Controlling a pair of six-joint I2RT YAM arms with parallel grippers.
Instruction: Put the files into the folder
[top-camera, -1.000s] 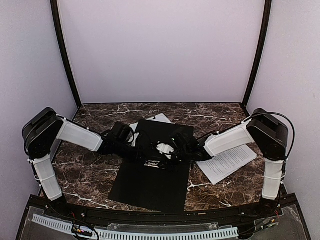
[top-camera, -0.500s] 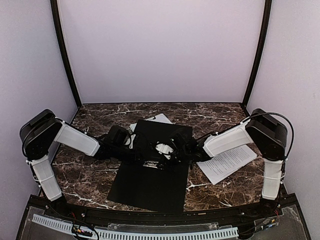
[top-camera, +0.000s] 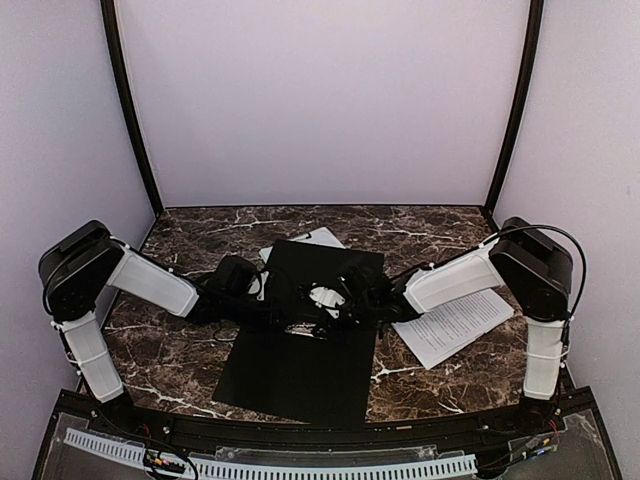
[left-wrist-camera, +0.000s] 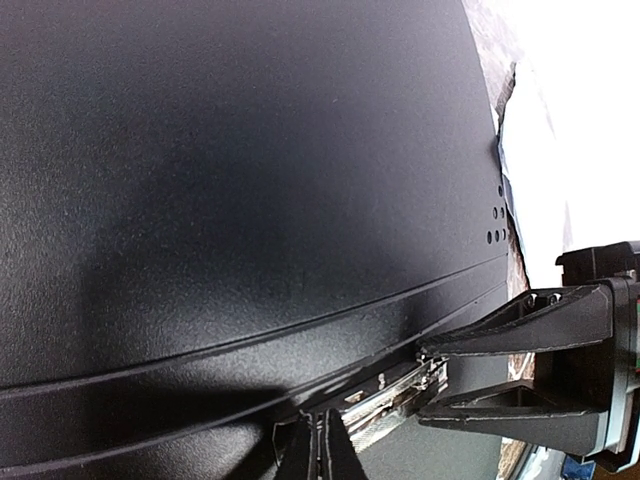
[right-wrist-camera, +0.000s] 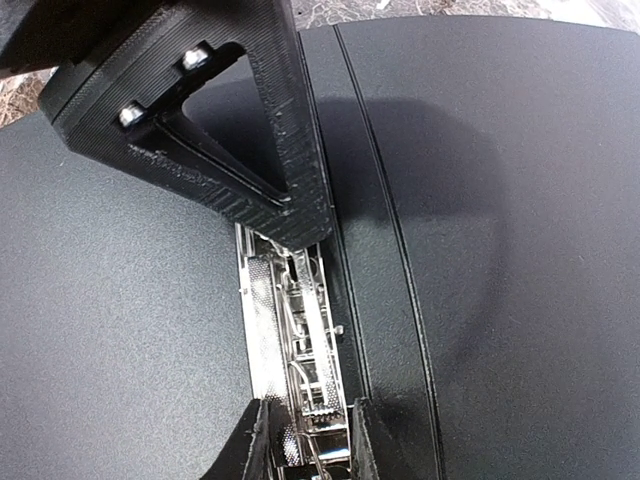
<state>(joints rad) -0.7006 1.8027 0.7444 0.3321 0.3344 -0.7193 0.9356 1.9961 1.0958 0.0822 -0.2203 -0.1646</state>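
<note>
The folder lies open at mid-table, black inside up; no teal shows. It fills the left wrist view and the right wrist view. A metal clip runs along its spine. My right gripper has its fingers on both sides of the clip's near end. My left gripper is shut, its tips on the clip's other end. One file lies under my right arm. The other file pokes out behind the folder.
Dark marbled table with bare patches at left and front right. Lilac walls and black posts close off the back and sides. Both forearms reach low over the folder's middle.
My left arm has drawn slightly left and lower. The folder's near half has shifted a little to the left. Both grippers stay at the clip.
</note>
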